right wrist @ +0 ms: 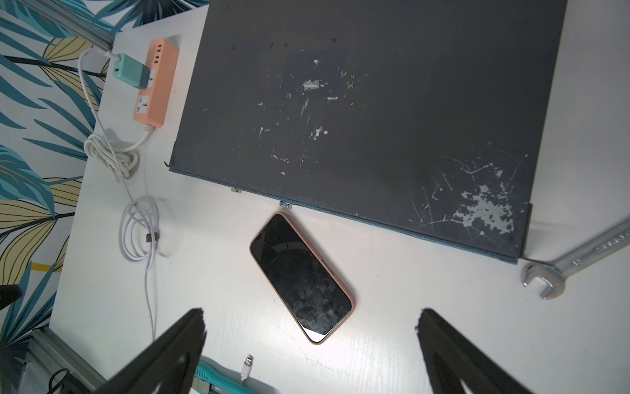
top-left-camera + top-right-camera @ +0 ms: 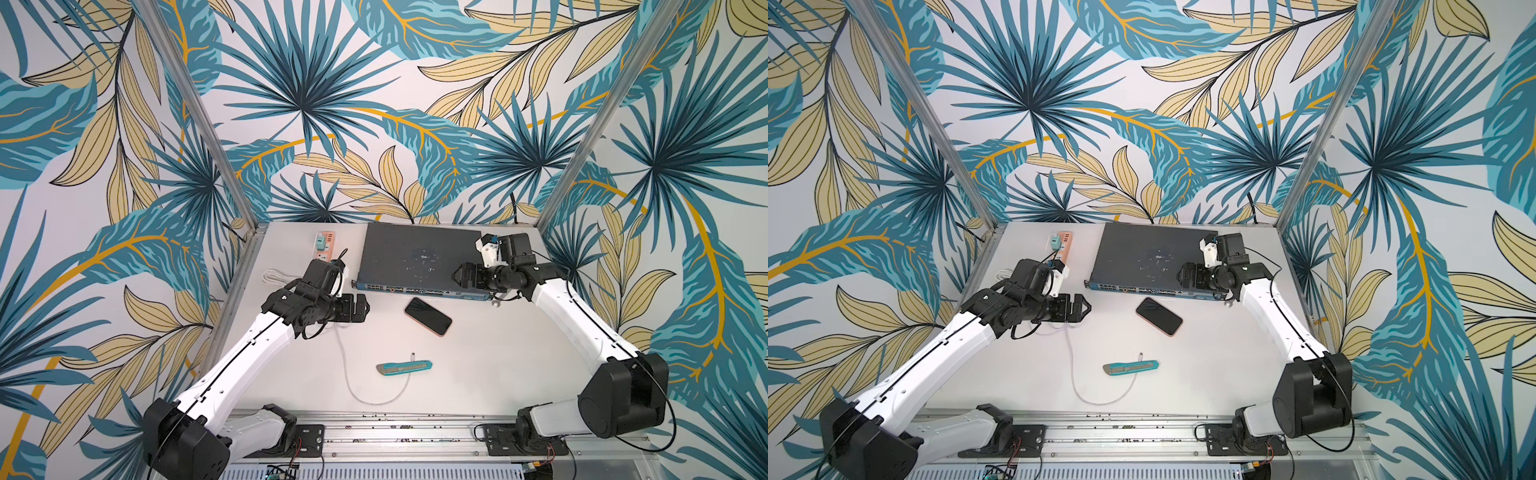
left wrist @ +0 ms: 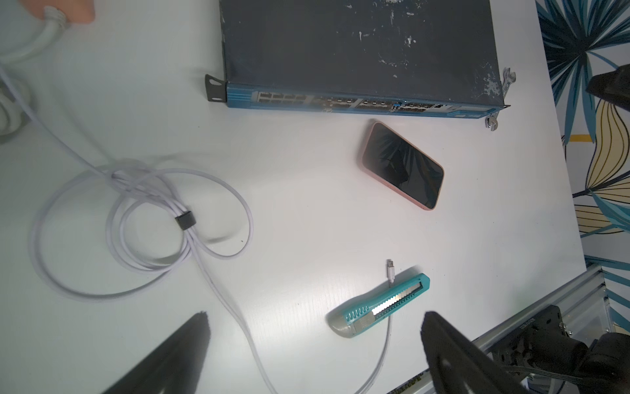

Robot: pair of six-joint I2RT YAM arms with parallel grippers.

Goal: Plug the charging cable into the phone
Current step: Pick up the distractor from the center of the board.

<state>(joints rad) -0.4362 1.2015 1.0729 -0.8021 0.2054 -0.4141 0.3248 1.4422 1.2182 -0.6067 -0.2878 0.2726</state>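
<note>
There are two grippers, and both stand wide open with nothing between the fingers. The left gripper (image 2: 365, 307) hangs above the table (image 2: 498, 353), over the tied loops of the cable. The right gripper (image 2: 456, 277) hangs over the front edge of the one dark grey network switch (image 2: 415, 257).

There is one phone (image 2: 428, 316). It lies flat and screen up, turned diagonally, just in front of the port side of the switch and between the two grippers. Nothing is plugged into it.

There is one charging cable (image 2: 348, 374). In the right wrist view it starts at the one green adapter (image 1: 131, 71), which sits in the one orange power strip (image 1: 155, 85). It makes several loops, held by one dark tie (image 3: 184, 220). Then it runs in one long curve toward the front of the table and passes under the one teal utility knife (image 2: 404, 367). Its one connector tip (image 3: 391, 269) comes out just beside the knife, on the side toward the phone, but it lies well apart from the phone.

One metal wrench (image 1: 579, 256) lies at the right corner of the switch. The thicker white cord (image 1: 109, 157) of the power strip lies coiled beside the strip.
</note>
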